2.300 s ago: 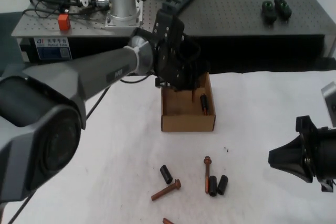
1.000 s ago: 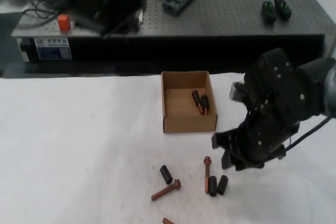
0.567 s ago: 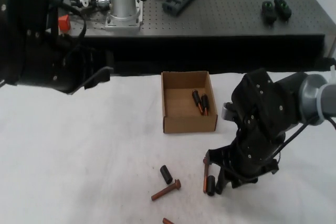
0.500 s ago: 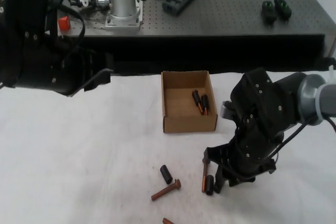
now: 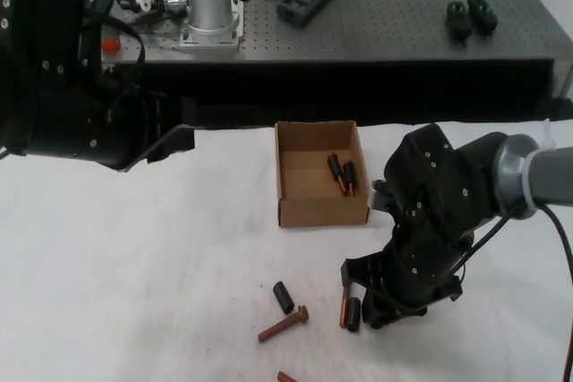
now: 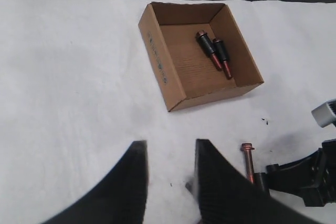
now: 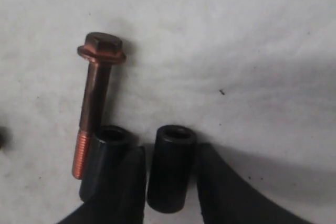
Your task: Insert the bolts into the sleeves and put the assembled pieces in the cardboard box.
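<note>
R gripper (image 7: 170, 150) poss. touching sleeve (image 7: 171, 174), bolt (image 7: 98, 98) beside

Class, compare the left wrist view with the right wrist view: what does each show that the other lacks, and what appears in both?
Left wrist view, not the right: the cardboard box holding two assembled pieces, and the left gripper, open and empty. Right wrist view, not the left: two black sleeves seen plainly, one between the fingers of the open right gripper. Both: the copper bolt lying on the white cloth.
</note>
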Robot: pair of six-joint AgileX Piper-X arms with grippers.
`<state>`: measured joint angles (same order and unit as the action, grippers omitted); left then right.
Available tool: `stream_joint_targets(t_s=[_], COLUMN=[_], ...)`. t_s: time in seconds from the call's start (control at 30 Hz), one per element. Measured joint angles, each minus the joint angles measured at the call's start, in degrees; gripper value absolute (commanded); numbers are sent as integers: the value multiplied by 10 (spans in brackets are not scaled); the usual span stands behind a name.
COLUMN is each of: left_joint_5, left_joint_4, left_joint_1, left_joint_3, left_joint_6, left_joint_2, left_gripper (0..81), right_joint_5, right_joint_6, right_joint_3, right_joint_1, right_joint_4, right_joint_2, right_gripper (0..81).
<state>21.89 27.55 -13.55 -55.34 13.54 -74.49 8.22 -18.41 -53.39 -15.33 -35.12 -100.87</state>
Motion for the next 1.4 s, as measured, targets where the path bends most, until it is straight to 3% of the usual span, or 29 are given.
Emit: stream_joint_targets(t_s=[0.1, 0.27, 0.4, 0.63, 0.77, 0.93, 1.07, 1.4], left_joint_5=[15, 25, 28, 28, 26, -53, -97, -117], left_joint_4=[0, 2, 11, 55, 61, 63, 61, 62], left_joint_1=[0, -20, -59, -179, -229, -293, -318, -329], left_joint_3=[0, 0, 0, 0, -3, -18, -22, -22], left_joint_6=[0, -25, -58, -286, -375, -496, -553, -618], left_joint_2=[0, 0, -5, -129, -176, -217, -234, -250], left_gripper=[228, 228, 228, 301, 300, 300, 300, 300], right_joint_5=[0, 1, 23, 31, 72, 85, 89, 99], right_joint_6=[13, 38, 84, 123, 127, 127, 127, 127], right_joint_3=[0, -1, -1, 59, 117, 167, 188, 206], right_joint_1=[-1, 5, 19, 78, 122, 139, 139, 139], right_joint_4=[0, -3, -17, -66, -82, -114, -125, -137], right_joint_2=[0, 0, 4, 92, 226, 329, 370, 409], right_gripper=[20, 35, 35, 35, 35, 35, 35, 35])
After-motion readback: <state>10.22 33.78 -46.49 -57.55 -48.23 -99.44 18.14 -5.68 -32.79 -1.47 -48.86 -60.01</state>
